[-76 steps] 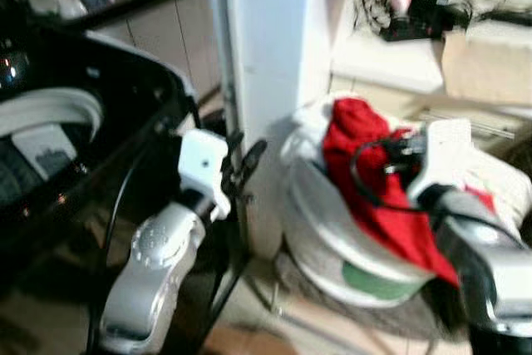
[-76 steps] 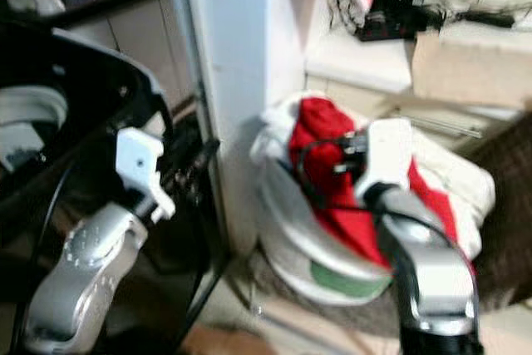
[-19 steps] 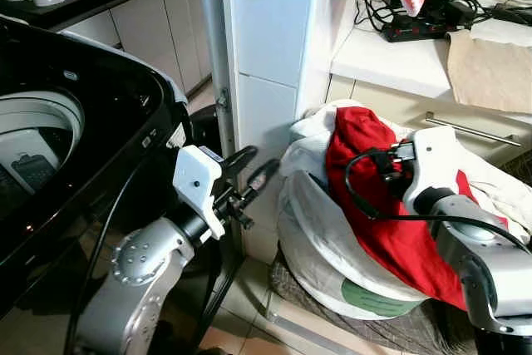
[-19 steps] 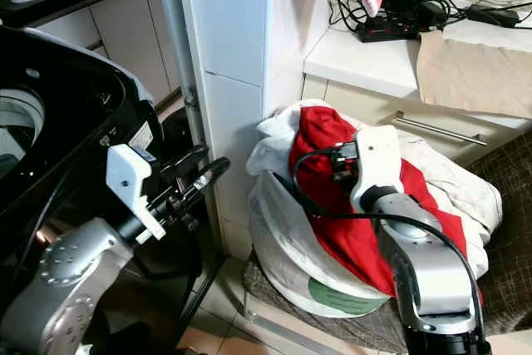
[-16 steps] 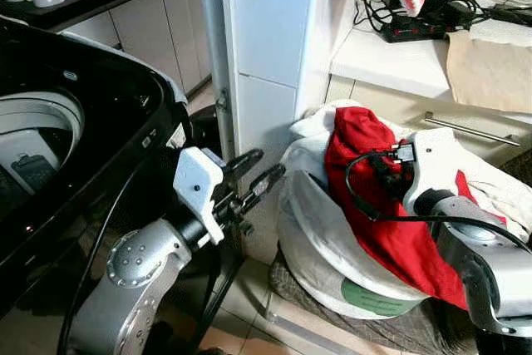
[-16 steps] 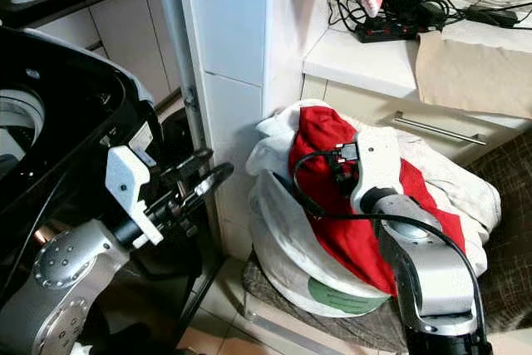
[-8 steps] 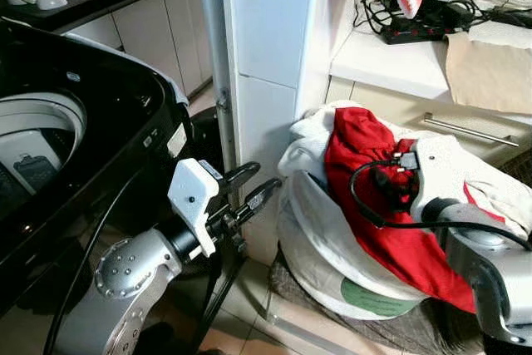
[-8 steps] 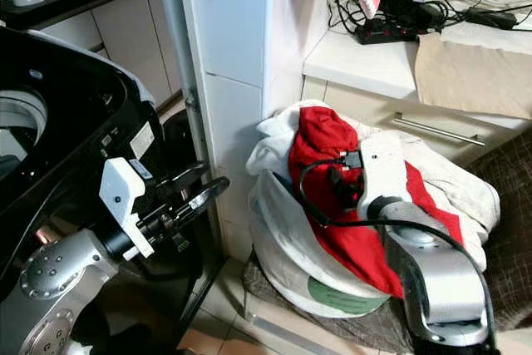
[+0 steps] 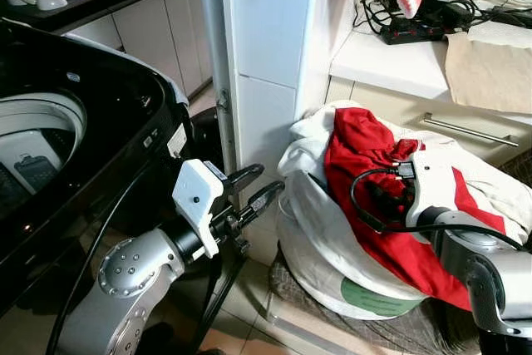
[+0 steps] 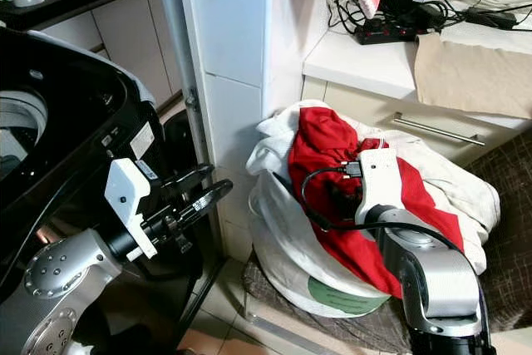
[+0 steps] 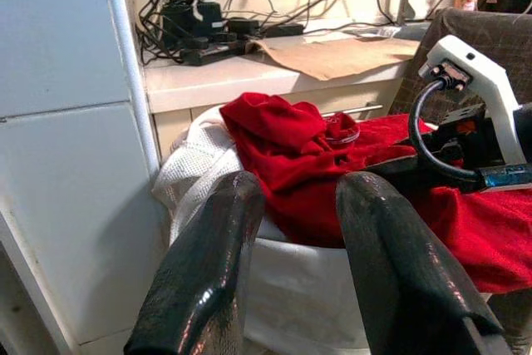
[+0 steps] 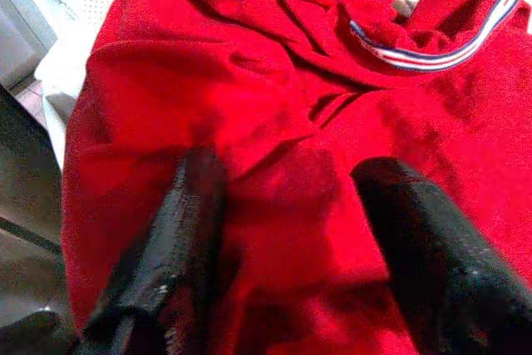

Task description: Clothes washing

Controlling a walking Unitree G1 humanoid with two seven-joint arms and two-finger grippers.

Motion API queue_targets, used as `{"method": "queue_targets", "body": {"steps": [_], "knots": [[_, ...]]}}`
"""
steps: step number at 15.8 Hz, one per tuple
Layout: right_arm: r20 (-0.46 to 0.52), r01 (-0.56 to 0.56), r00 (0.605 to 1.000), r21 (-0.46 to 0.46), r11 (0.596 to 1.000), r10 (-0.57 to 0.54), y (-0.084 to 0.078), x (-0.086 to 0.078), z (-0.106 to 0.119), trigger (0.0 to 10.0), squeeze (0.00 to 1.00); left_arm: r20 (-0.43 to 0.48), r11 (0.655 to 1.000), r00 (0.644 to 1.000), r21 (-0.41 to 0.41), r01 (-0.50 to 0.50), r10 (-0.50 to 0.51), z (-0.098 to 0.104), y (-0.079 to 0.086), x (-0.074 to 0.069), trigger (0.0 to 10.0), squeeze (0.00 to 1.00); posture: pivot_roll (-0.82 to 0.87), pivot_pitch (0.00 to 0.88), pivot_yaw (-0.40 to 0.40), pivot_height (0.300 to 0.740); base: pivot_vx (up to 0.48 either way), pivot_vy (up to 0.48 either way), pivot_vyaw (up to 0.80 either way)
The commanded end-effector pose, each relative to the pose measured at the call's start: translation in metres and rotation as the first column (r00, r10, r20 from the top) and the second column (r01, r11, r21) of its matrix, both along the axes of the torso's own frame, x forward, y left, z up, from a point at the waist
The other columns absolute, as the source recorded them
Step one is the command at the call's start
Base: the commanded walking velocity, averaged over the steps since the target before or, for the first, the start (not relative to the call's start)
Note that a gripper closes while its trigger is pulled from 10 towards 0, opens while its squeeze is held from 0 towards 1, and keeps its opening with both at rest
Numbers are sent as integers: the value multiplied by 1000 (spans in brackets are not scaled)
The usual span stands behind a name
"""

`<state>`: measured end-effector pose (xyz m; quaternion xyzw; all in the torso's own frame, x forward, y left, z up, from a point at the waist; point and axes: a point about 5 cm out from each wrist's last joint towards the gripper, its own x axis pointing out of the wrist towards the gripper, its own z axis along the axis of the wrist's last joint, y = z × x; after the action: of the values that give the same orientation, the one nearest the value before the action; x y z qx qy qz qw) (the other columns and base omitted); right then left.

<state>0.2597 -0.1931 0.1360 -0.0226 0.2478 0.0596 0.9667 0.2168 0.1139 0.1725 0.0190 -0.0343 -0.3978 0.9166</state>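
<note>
**Taking hold of the red garment in the laundry basket**

The landmark here is the white laundry basket (image 9: pixel 332 255), heaped with clothes, standing on a brown-covered seat against the white cabinet pillar (image 9: pixel 270 47). The red garment (image 10: pixel 332 151) lies on top of the pile, draped over white laundry (image 9: pixel 490 180).

The right pincer (image 12: pixel 287 230) hangs directly over the basket with its two black fingers (image 12: pixel 179 230) spread apart and pressed down onto the red cloth, one to each side of a low fold. Nothing is gripped yet. To do this well, it should push in a little deeper so a real ridge of fabric bunches between the fingers, then close firmly; a shallow pinch on flat cloth is likely to slip. Aiming at the thicker folds near the striped collar trim (image 12: pixel 432 43) would probably give a surer hold.

The left pincer (image 9: pixel 253 193) waits released and empty, beside the basket on its washer side. The open black washing machine (image 9: pixel 75 147) stands beyond it, further from the basket. On lifting, the garment should rise clear of the basket rim before swinging across.
</note>
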Motion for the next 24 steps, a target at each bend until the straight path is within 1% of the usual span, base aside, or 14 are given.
{"method": "queue_targets", "body": {"steps": [1, 8, 13, 15, 16, 17, 18, 19, 20, 21, 22, 23, 24], "knots": [[-32, 9, 999, -4, 1000, -9, -4, -1, -4, 0, 0, 4, 1000, 1000, 4, 6, -6, 2, -2, -1, 10000, 0, -27, 13, 19, 740, 0, 0, 0], [-25, -21, 999, 8, 1000, 21, -4, -2, -1, 0, 0, -1, 1000, 1000, 7, -5, 5, 1, -3, 2, 10000, 0, -30, 15, 23, 740, 0, 0, 0], [-20, -36, 999, 41, 999, 37, -3, -2, 1, 0, 0, 5, 1000, 1000, 2, -20, 19, 2, -3, 3, 10000, 0, -33, 12, 23, 740, 0, 0, 0], [-17, -58, 998, 83, 995, 60, 0, -2, 3, 0, 0, 6, 996, 996, 29, -85, 85, 0, 0, 9, 10000, 0, -34, 12, 23, 740, 0, 0, 0], [5, -151, 988, 175, 973, 152, 13, -2, 10, 0, 0, 15, 991, 991, 16, -134, 134, 1, 2, 15, 10000, 0, -36, 10, 26, 740, 0, 0, 0], [48, -236, 972, 279, 931, 232, 27, -1, 21, 0, 0, 23, 987, 987, -8, -158, 158, 4, 2, 19, 10000, 0, -35, 7, 24, 740, 0, 0, 0], [131, -331, 943, 387, 860, 305, 43, 2, 41, 0, 0, 45, 987, 986, -16, -161, 161, 8, 0, 23, 10000, 0, -34, 4, 22, 740, 0, 0, 0], [180, -384, 923, 428, 818, 339, 50, 5, 53, 0, 0, 53, 985, 984, -26, -171, 172, 11, -1, 25, 10000, 0, -34, 2, 19, 740, 0, 0, 0], [257, -460, 888, 474, 751, 381, 60, 9, 75, 0, 0, 80, 980, 977, -38, -194, 196, 16, -1, 29, 10000, 0, -33, 0, 15, 740, 0, 0, 0], [314, -507, 862, 508, 696, 399, 64, 14, 93, 0, 0, 89, 978, 974, -54, -202, 206, 19, -2, 32, 10000, 0, -32, 0, 9, 740, 0, 0, 0], [325, -518, 855, 514, 684, 403, 65, 15, 97, 0, 0, 93, 978, 974, -56, -201, 206, 20, -2, 33, 10000, 0, -32, 0, 8, 740, 0, 0, 0], [361, -551, 835, 542, 635, 416, 67, 18, 108, 0, 0, 96, 981, 978, -79, -177, 185, 23, -4, 33, 10000, 1000, -32, 0, 2, 740, 0, 0, 0], [393, -583, 812, 572, 577, 431, 69, 18, 118, 0, 0, 105, 986, 986, -112, -121, 132, 27, -8, 31, 10000, 1000, -31, 0, -4, 740, 0, 0, 0]]}}
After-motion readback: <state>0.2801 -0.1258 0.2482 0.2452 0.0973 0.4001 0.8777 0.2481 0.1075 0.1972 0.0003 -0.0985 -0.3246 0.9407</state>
